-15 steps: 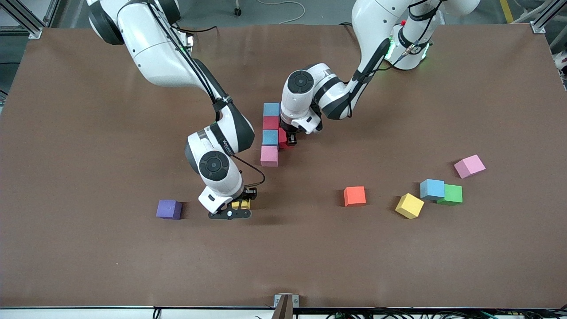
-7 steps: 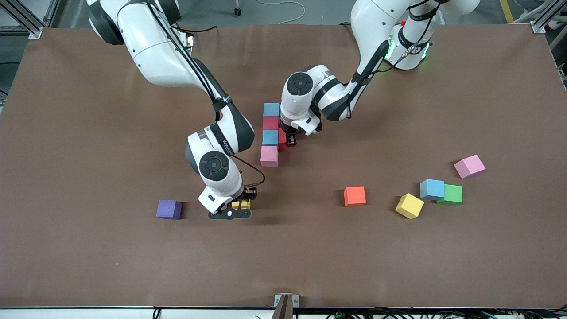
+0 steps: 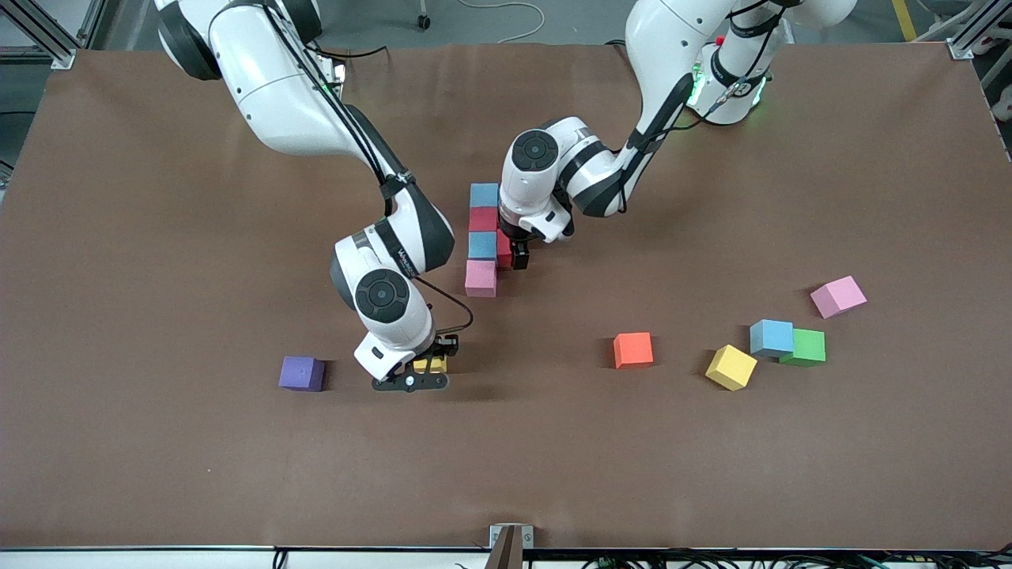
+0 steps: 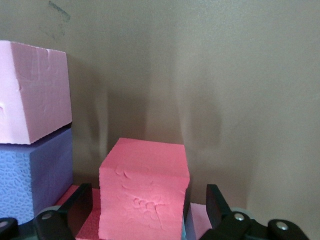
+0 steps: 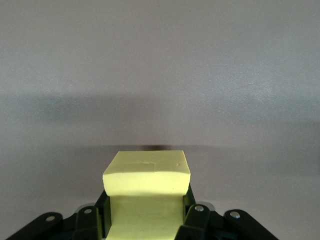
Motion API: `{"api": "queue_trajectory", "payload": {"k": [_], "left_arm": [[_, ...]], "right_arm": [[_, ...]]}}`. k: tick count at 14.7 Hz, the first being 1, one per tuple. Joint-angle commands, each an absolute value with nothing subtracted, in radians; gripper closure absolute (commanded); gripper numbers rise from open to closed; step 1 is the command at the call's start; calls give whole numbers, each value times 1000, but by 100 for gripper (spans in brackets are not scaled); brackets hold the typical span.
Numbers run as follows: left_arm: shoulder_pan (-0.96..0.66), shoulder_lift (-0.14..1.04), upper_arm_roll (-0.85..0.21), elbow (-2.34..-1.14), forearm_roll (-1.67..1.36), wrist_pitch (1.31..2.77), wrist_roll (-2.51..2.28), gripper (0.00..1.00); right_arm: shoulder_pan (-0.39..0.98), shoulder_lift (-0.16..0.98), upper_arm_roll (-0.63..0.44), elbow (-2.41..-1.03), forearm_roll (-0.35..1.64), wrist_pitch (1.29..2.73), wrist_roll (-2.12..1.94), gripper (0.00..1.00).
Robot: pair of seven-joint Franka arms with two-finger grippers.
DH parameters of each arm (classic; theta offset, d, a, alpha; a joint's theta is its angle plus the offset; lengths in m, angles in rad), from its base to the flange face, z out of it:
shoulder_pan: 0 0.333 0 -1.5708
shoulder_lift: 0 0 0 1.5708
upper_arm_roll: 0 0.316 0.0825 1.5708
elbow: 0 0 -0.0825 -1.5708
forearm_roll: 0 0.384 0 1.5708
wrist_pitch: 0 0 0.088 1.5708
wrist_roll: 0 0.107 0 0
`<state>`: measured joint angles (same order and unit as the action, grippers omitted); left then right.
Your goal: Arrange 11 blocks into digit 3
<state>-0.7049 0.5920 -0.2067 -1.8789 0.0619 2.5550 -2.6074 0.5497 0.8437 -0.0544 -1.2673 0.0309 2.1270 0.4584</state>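
A green cube [image 3: 808, 346] lies on the brown surface [image 3: 158, 442], toward the left arm's end and well in from every edge. It touches a neighbouring cube that partly covers the side of it facing the right arm's end. At the middle of the surface's edge nearest the front camera a small metal bracket [image 3: 510, 540] is fixed. Along the edge where the bases stand, a white cable [image 3: 506, 16] loops on the grey floor [image 3: 553, 20], and aluminium frame posts stand at both corners of that edge [image 3: 47, 35] [image 3: 968, 35]
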Motion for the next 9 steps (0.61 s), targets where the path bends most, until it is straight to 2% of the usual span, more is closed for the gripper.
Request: {"api": "queue_trajectory", "payload": {"k": [1,9], "left_arm": [[-704,571,-204,-1864,89,2540,-2628,0],[-695,450,-206,-1769,89,2245,-2568,0]], "right_arm": [[548,838,-51,-1269,31,2118,453,100],[560,842,-34,-1269,101,2128,457,100]]}}
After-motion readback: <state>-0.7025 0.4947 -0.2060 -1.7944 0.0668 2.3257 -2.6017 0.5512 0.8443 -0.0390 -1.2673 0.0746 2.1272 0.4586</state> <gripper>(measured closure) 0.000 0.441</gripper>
